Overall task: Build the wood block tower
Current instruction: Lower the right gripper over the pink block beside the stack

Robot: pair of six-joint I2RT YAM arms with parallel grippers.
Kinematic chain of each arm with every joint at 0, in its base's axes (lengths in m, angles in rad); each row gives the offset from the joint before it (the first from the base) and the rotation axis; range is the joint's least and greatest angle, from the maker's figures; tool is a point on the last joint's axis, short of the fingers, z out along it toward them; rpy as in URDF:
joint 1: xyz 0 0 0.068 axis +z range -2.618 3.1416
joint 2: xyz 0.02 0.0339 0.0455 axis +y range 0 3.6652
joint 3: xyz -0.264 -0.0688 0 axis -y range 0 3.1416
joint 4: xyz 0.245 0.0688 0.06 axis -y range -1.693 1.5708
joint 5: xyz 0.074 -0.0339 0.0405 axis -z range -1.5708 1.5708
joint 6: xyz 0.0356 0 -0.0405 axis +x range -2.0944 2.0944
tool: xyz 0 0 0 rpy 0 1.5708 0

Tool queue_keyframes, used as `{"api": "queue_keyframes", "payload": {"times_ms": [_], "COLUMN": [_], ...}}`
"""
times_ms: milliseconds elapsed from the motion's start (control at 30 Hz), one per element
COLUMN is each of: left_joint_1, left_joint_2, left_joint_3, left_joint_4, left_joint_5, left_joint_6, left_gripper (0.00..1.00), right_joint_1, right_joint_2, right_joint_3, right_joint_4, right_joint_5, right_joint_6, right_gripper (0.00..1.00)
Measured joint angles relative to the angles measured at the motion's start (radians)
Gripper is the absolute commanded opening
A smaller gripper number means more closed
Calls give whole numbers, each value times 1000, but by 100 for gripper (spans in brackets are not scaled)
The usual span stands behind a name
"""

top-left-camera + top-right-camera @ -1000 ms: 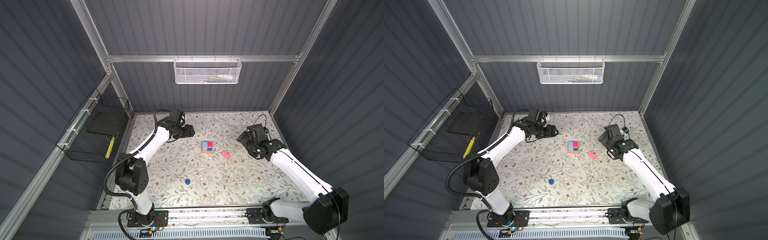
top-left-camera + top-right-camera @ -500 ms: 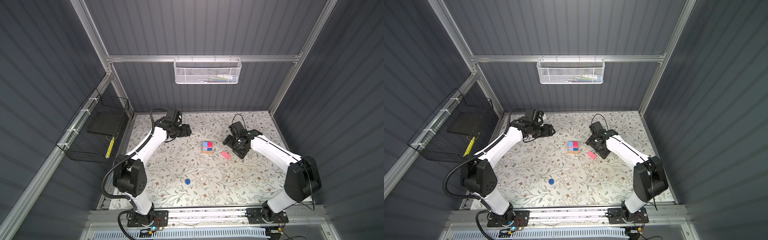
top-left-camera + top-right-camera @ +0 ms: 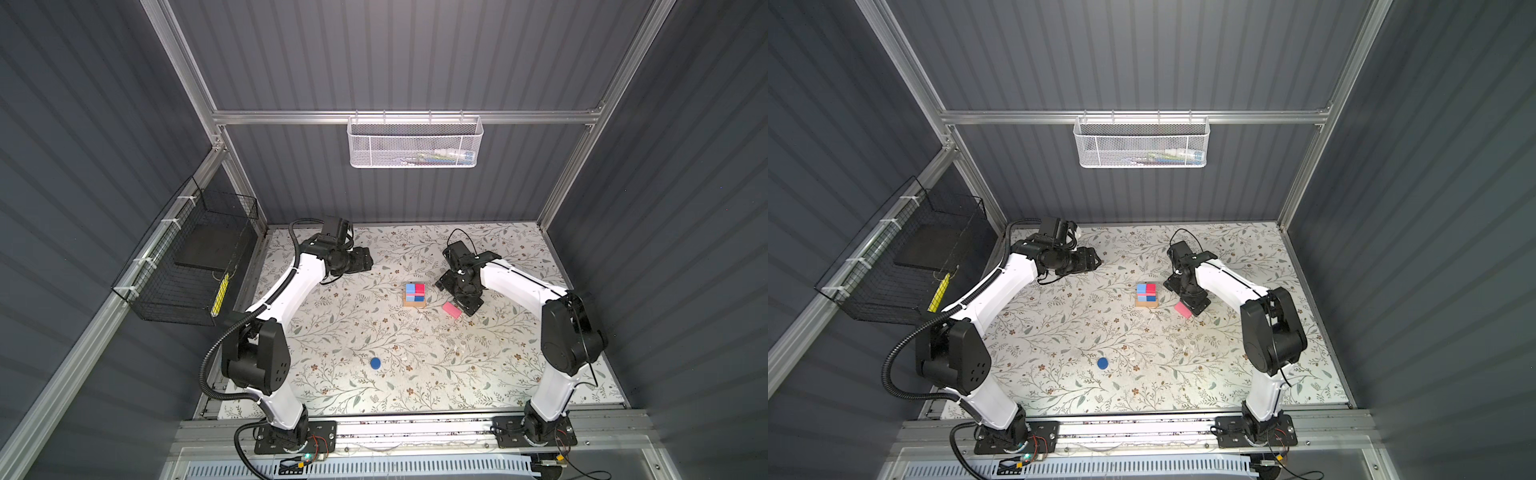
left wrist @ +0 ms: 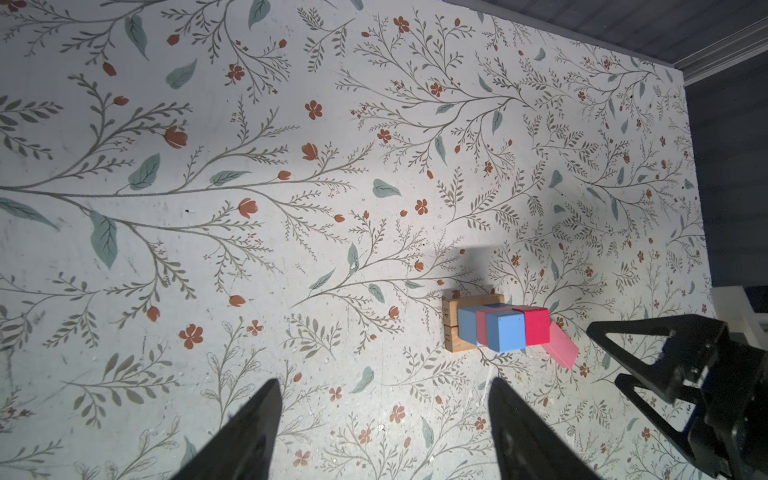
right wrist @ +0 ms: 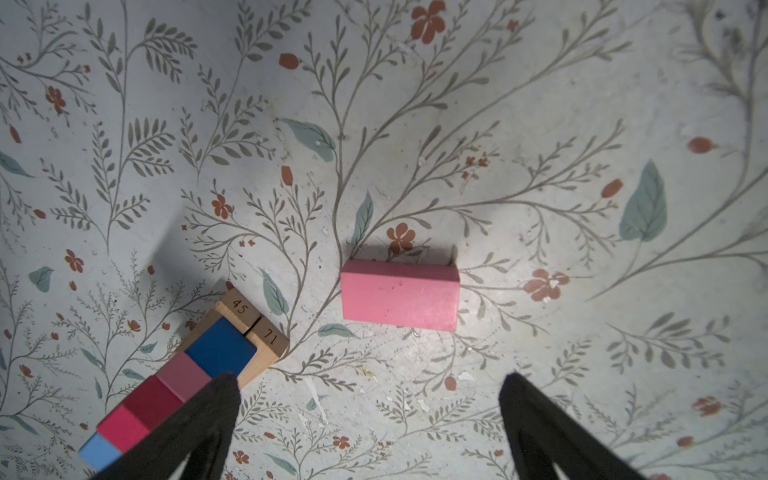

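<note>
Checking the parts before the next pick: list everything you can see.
tower: one, tan base under blue and red cubes with some pink, table centre
pink oblong: one, pink, flat on table right of tower
disc: one, dark blue, near front, apart
mesh basket: one, white, back wall
wire basket: one, black, left wall
table: one, floral
left gripper: open, empty, left of tower
right gripper: open, empty, by pink oblong

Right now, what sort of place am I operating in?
Most likely an enclosed robot test cell: dark ribbed walls on an aluminium frame, the left arm and right arm bolted to a front rail, and a white mesh basket hung from that frame.
</note>
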Motion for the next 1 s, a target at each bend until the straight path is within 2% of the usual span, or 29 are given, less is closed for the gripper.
{"api": "queue_keyframes", "payload": {"times_ms": [267, 567, 1000], "left_joint_1": [10, 20, 31], "left_joint_2": [0, 0, -1], "left_joint_3": [-10, -28, -39], "left_joint_4": [3, 8, 13], "left_joint_5": [1, 2, 5], "left_joint_6": [0, 0, 0], "left_gripper": [79, 79, 79], "right_joint_1": [0, -3, -34], "right_joint_2": [31, 139, 157], "right_joint_3": [12, 21, 70], "right_joint_4": [-25, -44, -85], "right_joint_5": [-35, -97, -100], "right_joint_6": [22, -1, -42], "right_gripper": [97, 93, 85]}}
